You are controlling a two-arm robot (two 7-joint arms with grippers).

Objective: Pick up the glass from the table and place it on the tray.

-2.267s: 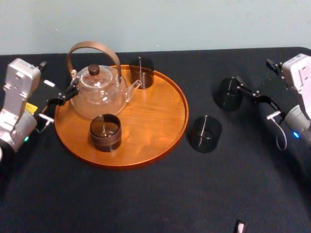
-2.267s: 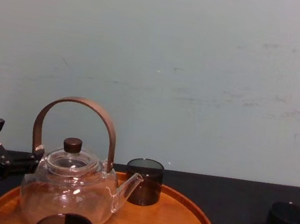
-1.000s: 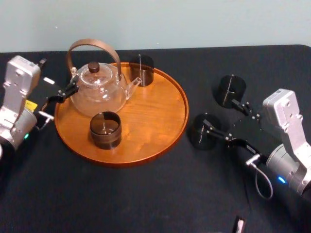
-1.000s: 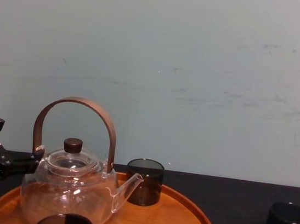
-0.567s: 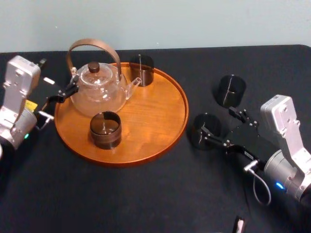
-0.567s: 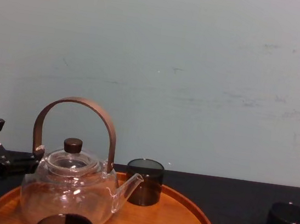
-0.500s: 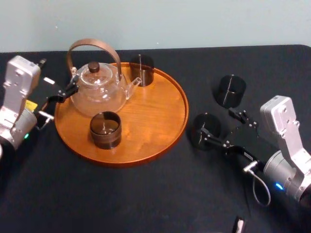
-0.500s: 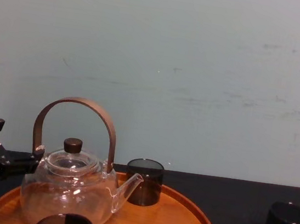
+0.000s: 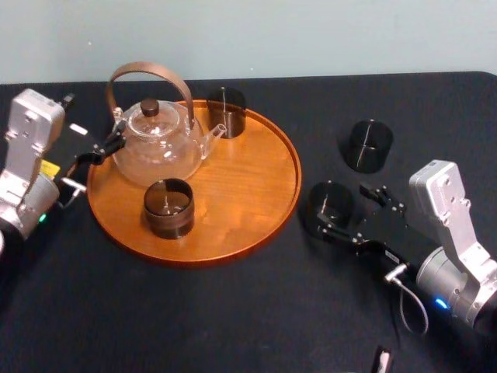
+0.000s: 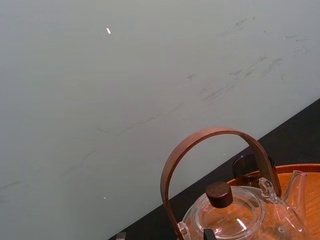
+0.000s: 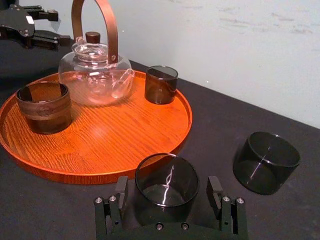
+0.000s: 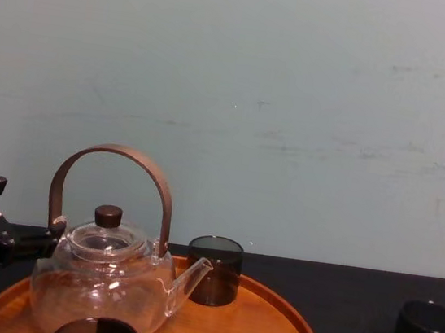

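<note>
**Glass bracketed on the table, beside the tray**

Four dark glasses, one teapot, one tray and two grippers are counted. Near the left edge of the table [image 9: 233, 311] the left gripper [image 9: 97, 155] is held with its fingers apart, just beside the left rim of the tray [image 9: 252, 183]. The tray is set on the table's left half, toward the far edge. On it the teapot [image 9: 155, 148] is stood at the far left. A rear glass [image 9: 226, 113] is placed just by the spout, and a front glass [image 9: 168, 210] is placed by the tray's near rim.

Right of the tray, two glasses are stood on the table. The glass [image 9: 329, 202] is found just beside the tray's right rim. A spare glass [image 9: 367, 145] is found farther right and nearer the far edge, apart from it. The right gripper [image 11: 167, 184] is set about the glass, with its fingers spread and one on each side.

In the right wrist view a narrow gap is seen between each finger and the glass wall, which cannot be judged from the head view. In the chest view the spare glass is seen side-on at the lower right. In the left wrist view the teapot's arched handle and lid knob are shown close up.
</note>
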